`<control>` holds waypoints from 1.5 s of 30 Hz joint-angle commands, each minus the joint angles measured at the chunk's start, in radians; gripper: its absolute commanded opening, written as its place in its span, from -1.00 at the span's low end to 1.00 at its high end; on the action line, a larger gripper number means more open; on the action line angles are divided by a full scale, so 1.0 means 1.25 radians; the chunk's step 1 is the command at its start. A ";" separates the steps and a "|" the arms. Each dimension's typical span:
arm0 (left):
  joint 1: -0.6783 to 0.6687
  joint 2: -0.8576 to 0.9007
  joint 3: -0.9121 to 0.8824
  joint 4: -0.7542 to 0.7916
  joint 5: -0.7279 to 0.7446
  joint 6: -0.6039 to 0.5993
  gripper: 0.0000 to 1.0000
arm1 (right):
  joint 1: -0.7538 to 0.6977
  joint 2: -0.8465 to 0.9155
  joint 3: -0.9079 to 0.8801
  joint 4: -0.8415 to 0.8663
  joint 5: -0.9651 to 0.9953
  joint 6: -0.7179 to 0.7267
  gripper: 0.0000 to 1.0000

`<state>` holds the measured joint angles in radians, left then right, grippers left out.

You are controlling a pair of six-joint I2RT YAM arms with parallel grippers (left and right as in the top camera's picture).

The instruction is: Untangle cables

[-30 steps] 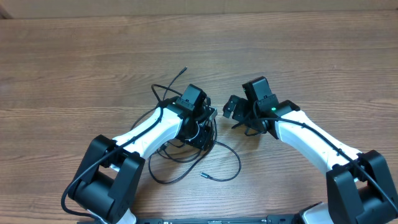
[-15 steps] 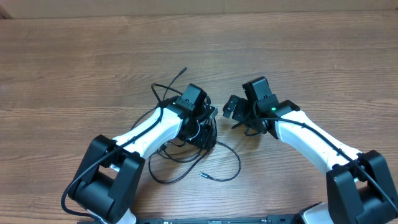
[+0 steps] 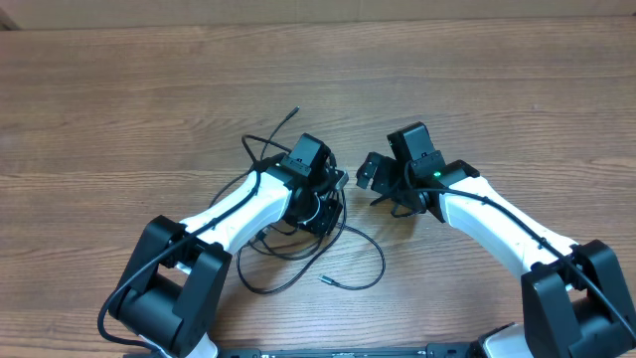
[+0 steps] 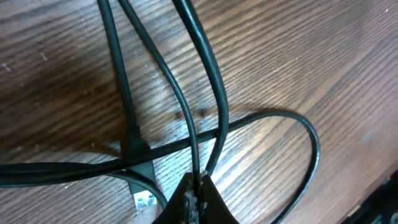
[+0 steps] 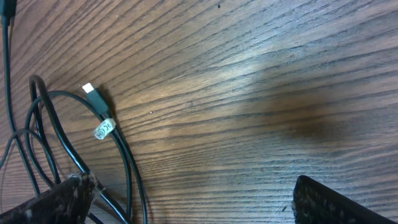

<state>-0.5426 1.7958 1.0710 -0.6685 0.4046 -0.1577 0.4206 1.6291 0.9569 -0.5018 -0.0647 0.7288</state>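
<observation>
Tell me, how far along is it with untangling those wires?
Early days. Nothing looks separated: the cables cross and loop over one another. In hand: the left gripper is shut on two strands. Left to do: the open right gripper holds nothing, and the whole tangle needs pulling apart.

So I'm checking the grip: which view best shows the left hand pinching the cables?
The left wrist view: the left hand sits closed at the bottom edge, with two strands of the cables running into its tips. Overhead, the wrist hides the pinch. The right wrist view shows only cable loops, no left hand.
</observation>
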 commanded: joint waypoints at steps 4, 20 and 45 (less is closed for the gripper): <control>0.040 -0.127 0.119 -0.045 0.009 -0.028 -0.91 | -0.001 0.004 -0.002 0.003 0.000 0.001 1.00; 0.096 -0.460 0.232 -0.065 -0.417 -0.186 -0.91 | -0.001 0.004 -0.002 0.003 0.000 0.001 1.00; 0.163 -0.078 0.228 -0.513 -0.661 -0.326 -0.59 | -0.001 0.004 -0.002 0.003 0.000 0.001 1.00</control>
<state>-0.3504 1.6440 1.3487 -1.2968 -0.4313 -0.5400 0.4202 1.6291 0.9569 -0.5014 -0.0643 0.7288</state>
